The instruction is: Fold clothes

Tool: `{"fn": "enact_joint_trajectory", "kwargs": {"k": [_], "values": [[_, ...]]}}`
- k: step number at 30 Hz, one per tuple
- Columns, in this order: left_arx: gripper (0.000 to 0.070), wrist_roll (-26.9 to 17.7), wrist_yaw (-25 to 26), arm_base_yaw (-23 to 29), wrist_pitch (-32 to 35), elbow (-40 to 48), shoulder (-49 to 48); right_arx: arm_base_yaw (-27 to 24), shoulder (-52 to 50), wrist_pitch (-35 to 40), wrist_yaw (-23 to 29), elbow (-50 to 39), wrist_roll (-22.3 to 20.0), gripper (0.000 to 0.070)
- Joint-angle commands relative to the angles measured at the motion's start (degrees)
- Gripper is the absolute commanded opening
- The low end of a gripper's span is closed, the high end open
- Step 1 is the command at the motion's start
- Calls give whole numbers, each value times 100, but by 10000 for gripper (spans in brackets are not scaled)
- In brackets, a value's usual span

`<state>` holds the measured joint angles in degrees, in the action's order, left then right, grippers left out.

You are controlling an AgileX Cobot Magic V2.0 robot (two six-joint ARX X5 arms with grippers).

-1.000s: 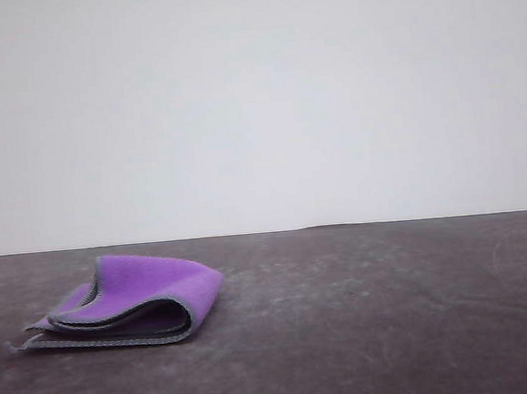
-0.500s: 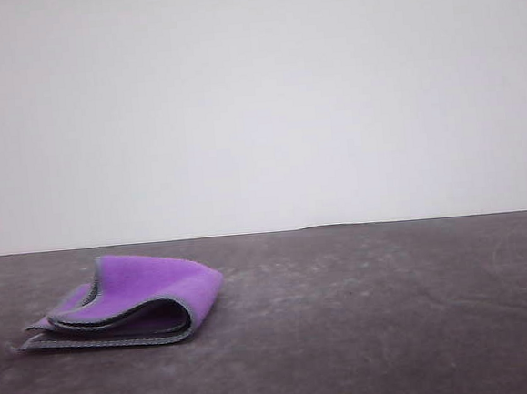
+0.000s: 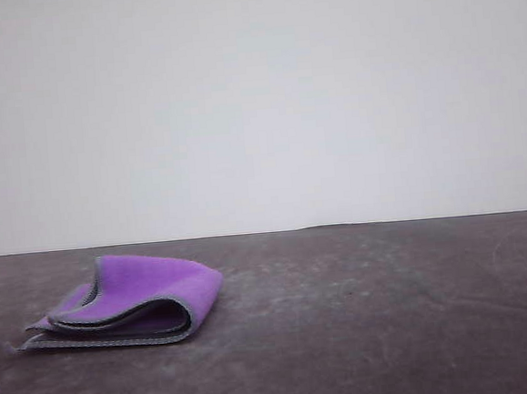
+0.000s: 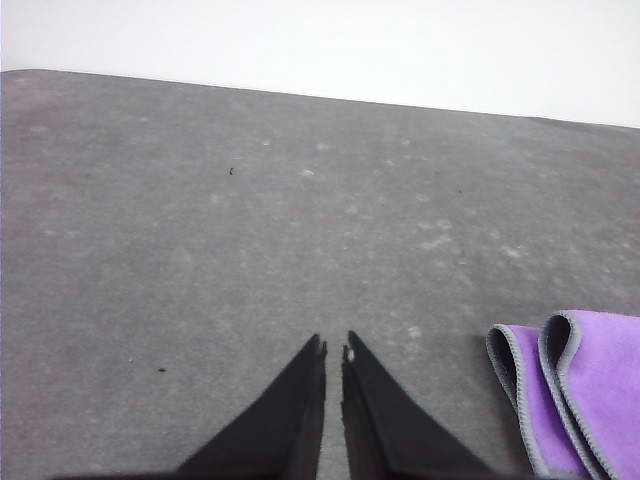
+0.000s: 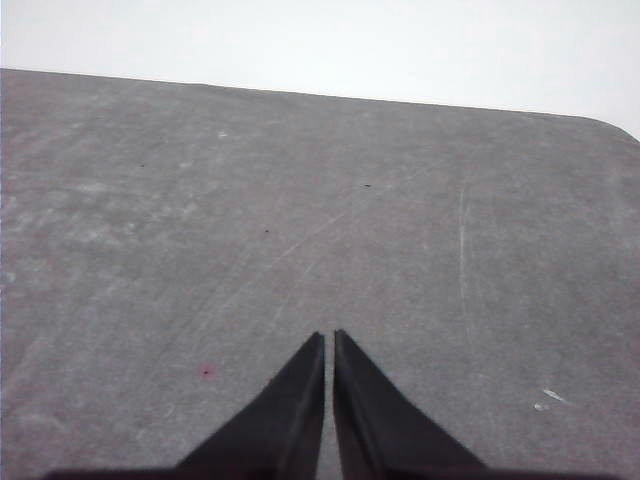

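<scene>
Small square cloth, bright purple face outward, charcoal inner face, light grey stitched hem, lies folded in loose layers on the scuffed dark grey tabletop, at about 8 o'clock in the front view. Left claw: black tips together, gripping nothing, above bare tabletop, the cloth's hemmed edges just beside it. Right claw: tips together, empty, well apart from the cloth.
</scene>
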<state>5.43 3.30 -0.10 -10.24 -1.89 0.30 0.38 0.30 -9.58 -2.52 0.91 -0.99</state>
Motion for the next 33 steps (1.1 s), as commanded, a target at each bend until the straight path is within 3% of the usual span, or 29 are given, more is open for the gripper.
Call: {"fn": "enact_joint_trajectory", "kwargs": {"k": [1, 33], "values": [[17, 4, -7, 13, -46, 109, -4, 9, -9, 74, 20, -22, 101, 11], [17, 2, -7, 13, -46, 109, -4, 9, -9, 74, 20, -22, 101, 10]]}}
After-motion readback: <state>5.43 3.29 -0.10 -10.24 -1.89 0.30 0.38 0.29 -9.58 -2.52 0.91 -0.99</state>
